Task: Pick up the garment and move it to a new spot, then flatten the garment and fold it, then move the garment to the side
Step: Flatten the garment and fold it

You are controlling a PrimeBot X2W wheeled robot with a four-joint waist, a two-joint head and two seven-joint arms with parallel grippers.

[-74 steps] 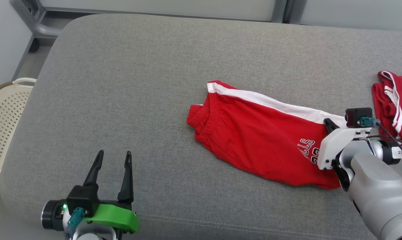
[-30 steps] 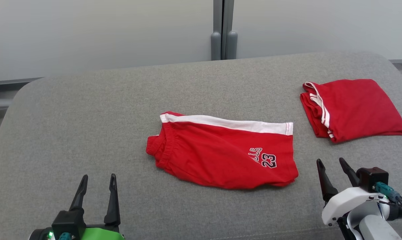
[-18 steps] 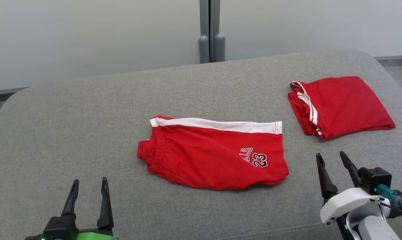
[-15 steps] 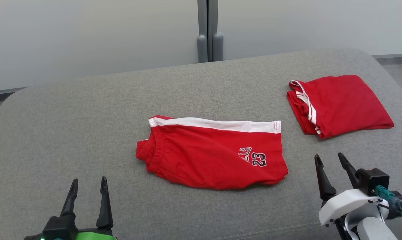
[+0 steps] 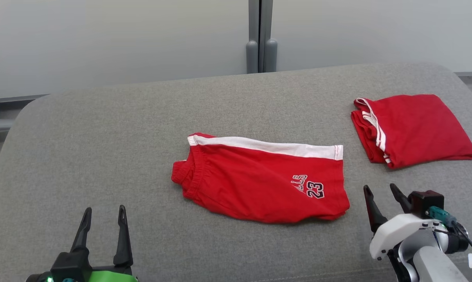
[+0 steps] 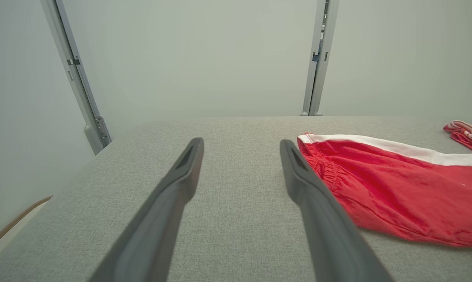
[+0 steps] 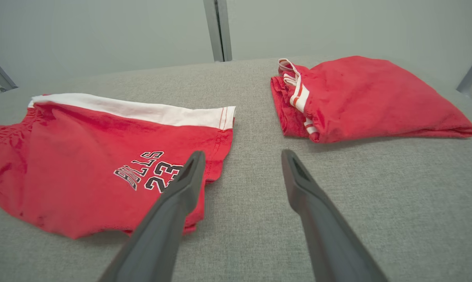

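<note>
Garment (image 5: 259, 184): red shorts with a white side stripe and a "23" print, lying mostly flat in the middle of the grey cushion (image 5: 122, 129). The elastic waistband points to the cushion's left end and the hem to its right end.
Left gripper (image 5: 105, 208): fingers spread and empty, over the cushion's near edge toward its left end, well apart from the cloth.
Right gripper (image 5: 379, 187): fingers spread with nothing between them, over the cushion's near edge toward its right end. It is near the hem corner but not touching it.
Folded red pile (image 5: 416, 125): a second piece of clothing in a compact square at the cushion's far right, apart from the shorts.
Done, by the look of it: the shorts sit on open cushion and are smoothed out. They seem doubled lengthwise, with the stripe along the far edge, though I cannot tell this for certain.
Rough spots: the waistband is bunched and the near edge is rumpled by the hem.
Left to do: probably a crosswise fold, waistband to hem, then the carry to the cushion's side.
Progress: roughly midway.
</note>
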